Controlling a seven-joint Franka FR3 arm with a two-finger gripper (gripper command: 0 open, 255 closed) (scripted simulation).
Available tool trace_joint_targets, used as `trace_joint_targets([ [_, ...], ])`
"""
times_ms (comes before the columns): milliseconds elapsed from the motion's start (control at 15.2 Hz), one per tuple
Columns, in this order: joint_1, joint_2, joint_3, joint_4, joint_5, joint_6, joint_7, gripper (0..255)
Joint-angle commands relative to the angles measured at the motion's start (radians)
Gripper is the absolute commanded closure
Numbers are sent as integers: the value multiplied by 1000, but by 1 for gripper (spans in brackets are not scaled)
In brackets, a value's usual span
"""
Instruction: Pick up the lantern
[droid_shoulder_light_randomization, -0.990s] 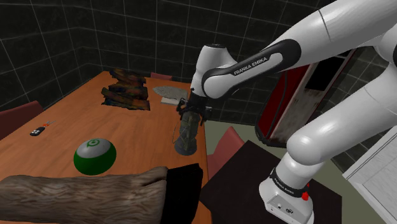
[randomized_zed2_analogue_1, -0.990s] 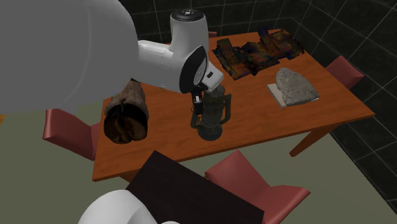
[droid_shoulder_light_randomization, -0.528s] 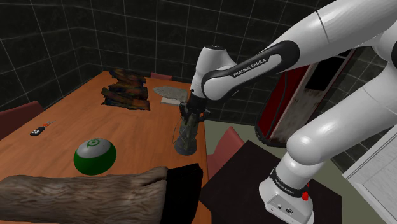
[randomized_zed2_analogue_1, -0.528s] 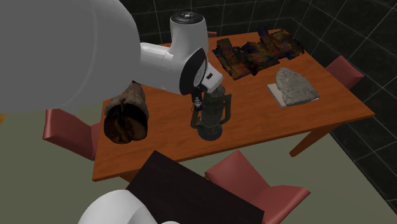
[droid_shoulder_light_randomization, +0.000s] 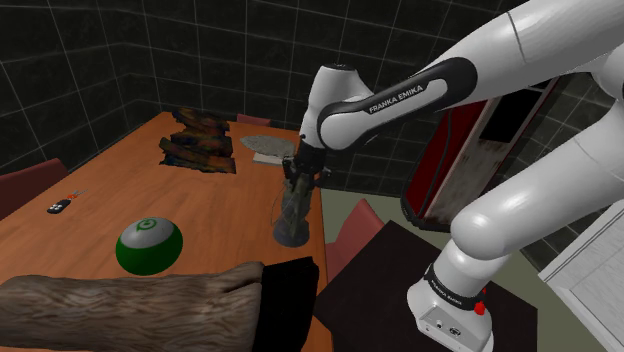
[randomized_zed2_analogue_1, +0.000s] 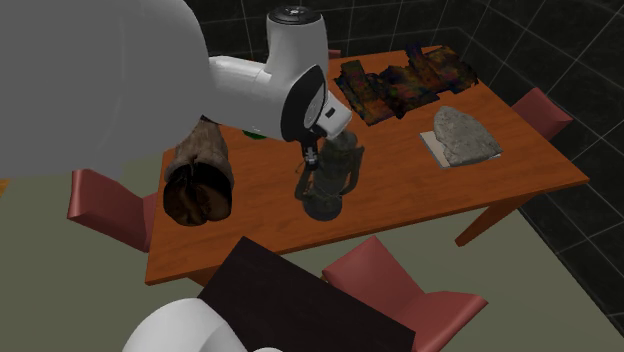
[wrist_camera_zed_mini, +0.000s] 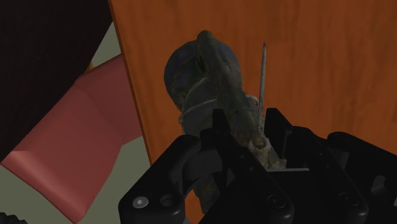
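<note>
lantern | dull grey-green, weathered, thin wire handle | leaning off upright | top clasped in my gripper | near orange table edge
</note>
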Motion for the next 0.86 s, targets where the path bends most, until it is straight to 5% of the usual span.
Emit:
trace_joint_targets([
  [0,5,-23,-10,14,7,-34,-7,255],
  [792,15,-103,-50,94,17,-192,-25,255],
])
